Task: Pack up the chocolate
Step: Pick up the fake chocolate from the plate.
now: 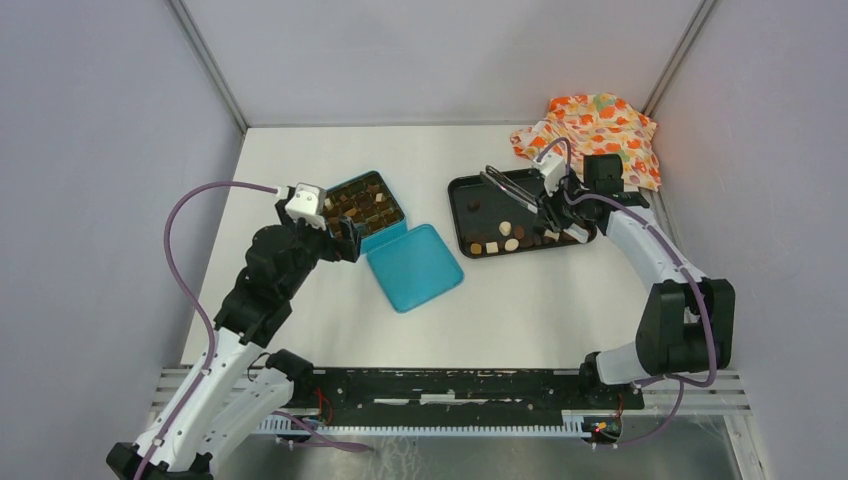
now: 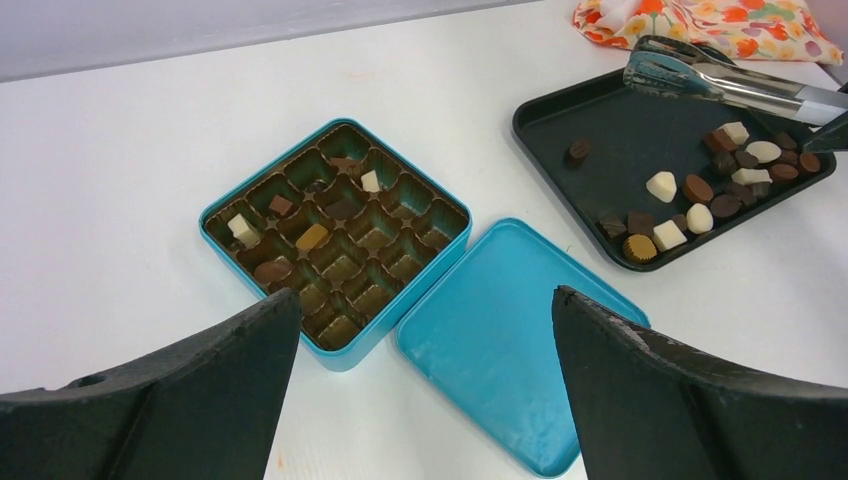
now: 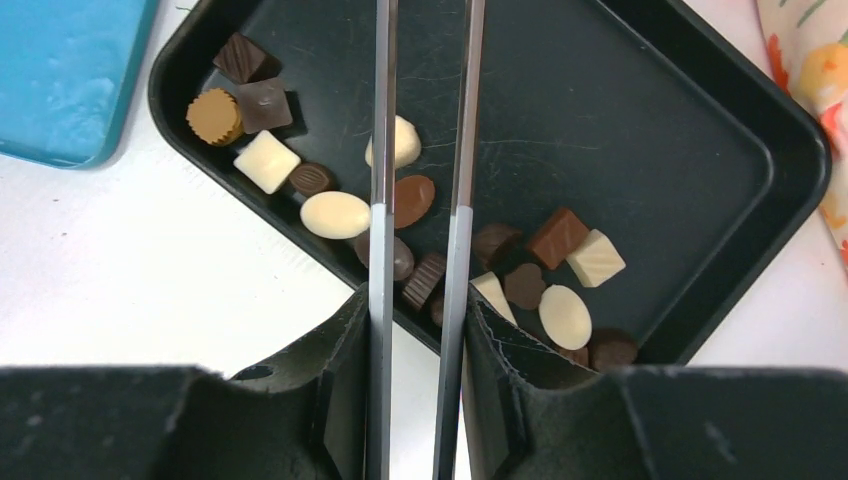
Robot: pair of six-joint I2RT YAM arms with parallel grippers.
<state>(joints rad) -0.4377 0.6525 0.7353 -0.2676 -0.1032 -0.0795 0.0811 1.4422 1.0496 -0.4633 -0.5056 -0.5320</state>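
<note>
Several pieces of chocolate (image 3: 335,214), dark, brown and cream, lie along the near side of a black tray (image 3: 620,130). A few more pieces of chocolate (image 2: 312,237) sit in the cells of an open blue tin (image 2: 330,130). My right gripper (image 3: 417,310) is shut on metal tongs (image 3: 381,150), whose two arms reach over the tray; their tips run out of the wrist view. In the top view the tongs (image 1: 510,185) point back-left over the tray (image 1: 470,190). My left gripper (image 2: 425,300) stands open and empty just in front of the tin (image 1: 365,205), near its lid.
The tin's blue lid (image 1: 413,266) lies flat to the right front of the tin, between tin and tray. An orange flowery cloth (image 1: 595,130) is bunched behind the tray at the back right. Grey walls close in the table on three sides.
</note>
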